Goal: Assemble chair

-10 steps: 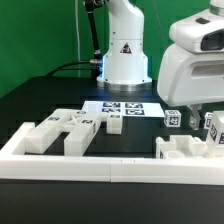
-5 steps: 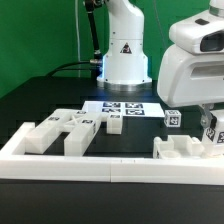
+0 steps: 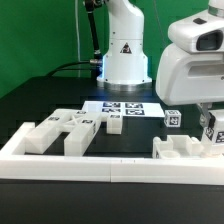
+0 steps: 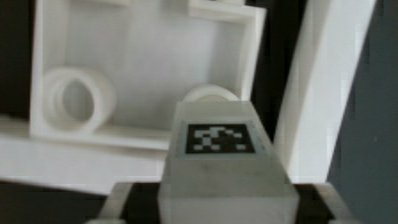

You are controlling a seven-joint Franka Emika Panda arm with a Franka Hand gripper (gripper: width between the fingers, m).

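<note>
1. Several chunky white chair pieces [image 3: 60,130] are lying clustered near the table's [image 3: 40,100] front edge, on the exterior view's left, just behind the long white border rail [image 3: 100,165].
2. Another chair piece, a low walled block [image 3: 183,150], is sitting near the front edge on the exterior view's right, close behind the rail.
3. The gripper [image 3: 211,118] is hanging over the edge on the exterior view's right, its jaws drawn in tight and clamping an upright tagged block [image 3: 213,131]; whether that block is touching the table I cannot tell.
4. The wrist view is showing the same tagged block [image 4: 221,150] rising at centre, with a white recessed panel [image 4: 160,60] carrying an oval ring [image 4: 75,100] lying beyond it.
5. A small tagged cube [image 3: 172,117] is standing mid-table, just beside the marker board [image 3: 125,108], in front of the arm's base [image 3: 125,55].
</note>
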